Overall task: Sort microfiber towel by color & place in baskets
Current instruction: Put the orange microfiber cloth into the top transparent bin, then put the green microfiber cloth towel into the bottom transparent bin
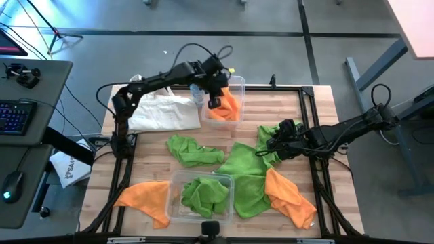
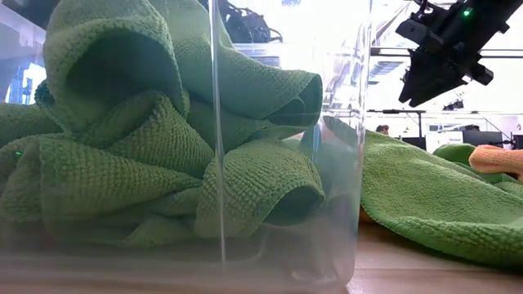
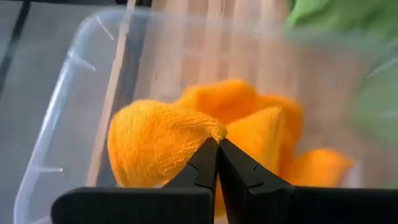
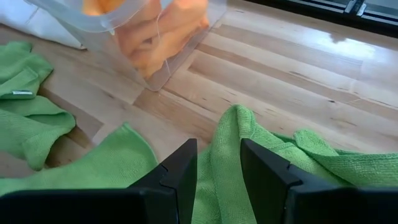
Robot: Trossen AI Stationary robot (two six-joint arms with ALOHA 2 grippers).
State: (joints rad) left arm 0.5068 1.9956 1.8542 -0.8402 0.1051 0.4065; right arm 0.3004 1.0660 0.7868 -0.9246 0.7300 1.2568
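The far clear basket [image 1: 239, 85] holds orange towel [image 1: 230, 107]. My left gripper [image 1: 215, 103] reaches into it, shut on an orange microfiber towel [image 3: 155, 143]. My right gripper [image 1: 273, 144] stands at the table's right of centre with a fold of a green towel [image 1: 268, 135] between its fingers. The near clear basket [image 1: 178, 177] holds bunched green towels [image 2: 163, 147]. Loose on the table lie a green towel [image 1: 193, 150], a large green one [image 1: 247, 176] and two orange ones [image 1: 146, 196] [image 1: 288, 196]. My left gripper pinches a gathered peak of the orange towel [image 3: 217, 132] between its two fingertips, slanting down into the far basket. The towel bulges out beyond the tips, inside the basket walls. My right gripper has a bunched fold of the green towel [image 4: 227, 134] between its two fingers [image 4: 180, 168], and the fold fills the gap. The fingers slant down from the table's right side. The rest of the towel trails down onto the wood.
A white canvas tote bag [image 1: 163, 112] lies at the far left beside the far basket. A black frame [image 1: 308, 122] runs around the wooden table top. Bare wood [image 4: 280, 81] shows between the far basket and my right gripper.
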